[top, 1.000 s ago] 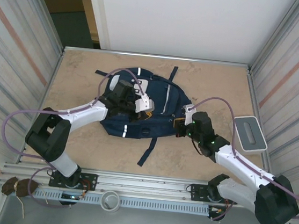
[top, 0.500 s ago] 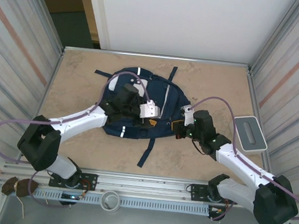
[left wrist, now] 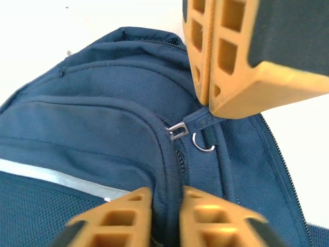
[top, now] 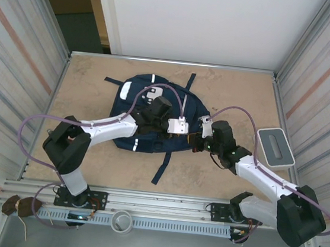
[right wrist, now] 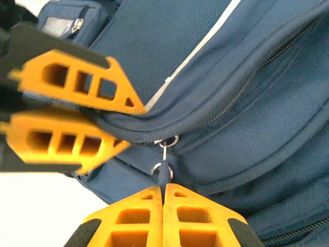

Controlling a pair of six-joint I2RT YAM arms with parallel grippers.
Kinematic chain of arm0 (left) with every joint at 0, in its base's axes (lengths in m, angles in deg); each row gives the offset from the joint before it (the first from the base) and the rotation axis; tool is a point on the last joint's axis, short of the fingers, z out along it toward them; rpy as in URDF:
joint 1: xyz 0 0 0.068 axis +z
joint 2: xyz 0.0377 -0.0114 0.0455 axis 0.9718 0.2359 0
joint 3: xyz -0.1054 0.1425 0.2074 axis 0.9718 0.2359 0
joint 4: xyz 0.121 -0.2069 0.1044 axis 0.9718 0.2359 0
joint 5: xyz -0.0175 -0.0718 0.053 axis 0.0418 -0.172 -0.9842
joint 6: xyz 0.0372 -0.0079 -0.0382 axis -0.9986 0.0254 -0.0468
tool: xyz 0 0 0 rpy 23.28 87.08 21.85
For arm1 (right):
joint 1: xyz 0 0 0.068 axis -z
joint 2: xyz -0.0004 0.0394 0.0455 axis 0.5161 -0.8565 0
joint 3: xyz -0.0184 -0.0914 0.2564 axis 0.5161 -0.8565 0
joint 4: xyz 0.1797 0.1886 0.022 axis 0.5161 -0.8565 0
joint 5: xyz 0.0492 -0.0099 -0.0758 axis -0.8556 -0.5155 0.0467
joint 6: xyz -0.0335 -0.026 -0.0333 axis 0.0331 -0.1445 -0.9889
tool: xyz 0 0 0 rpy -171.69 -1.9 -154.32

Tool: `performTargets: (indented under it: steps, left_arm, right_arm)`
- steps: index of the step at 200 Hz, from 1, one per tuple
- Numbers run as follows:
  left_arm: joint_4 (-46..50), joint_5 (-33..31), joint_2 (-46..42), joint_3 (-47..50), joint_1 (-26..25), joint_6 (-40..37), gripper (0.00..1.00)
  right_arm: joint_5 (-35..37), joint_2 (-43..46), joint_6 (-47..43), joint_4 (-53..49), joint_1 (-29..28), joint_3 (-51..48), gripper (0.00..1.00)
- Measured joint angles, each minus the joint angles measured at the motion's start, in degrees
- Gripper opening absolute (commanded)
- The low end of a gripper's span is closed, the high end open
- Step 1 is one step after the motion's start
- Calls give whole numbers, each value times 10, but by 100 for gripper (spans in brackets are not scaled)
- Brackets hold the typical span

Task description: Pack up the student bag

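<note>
We see navy fabric student bag (top: 193, 112) lying flat mid-table (top: 245, 97), front face up. White patch (top: 130, 88) at far-left corner, thin light stripe (left wrist: 51, 177) across front, dark straps (top: 161, 168) trailing outward. Zipper pull (left wrist: 198, 121) sticks out from seam.

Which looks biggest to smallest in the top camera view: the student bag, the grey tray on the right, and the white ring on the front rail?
1. student bag, clearly the largest
2. grey tray
3. white ring, the smallest
</note>
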Motion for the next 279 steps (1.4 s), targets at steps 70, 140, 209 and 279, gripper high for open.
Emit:
performTargets:
  steps: [70,140,209,279]
  left_arm:
    - [-3,63,-10,5,26,14,0]
    - [-13,75,-19,15,30,27,0]
    - [-37,105,-39,44,50,37,0]
    - [-61,155,-83,96,87,38,0]
  right_arm:
    - [-30,-24,-9,67,8,-15,14]
    - [-43,-33,-10,88,8,-16,15]
    - [-47,-37,-13,104,6,-16,0]
    - [21,-10,-15,62,-8,10,0]
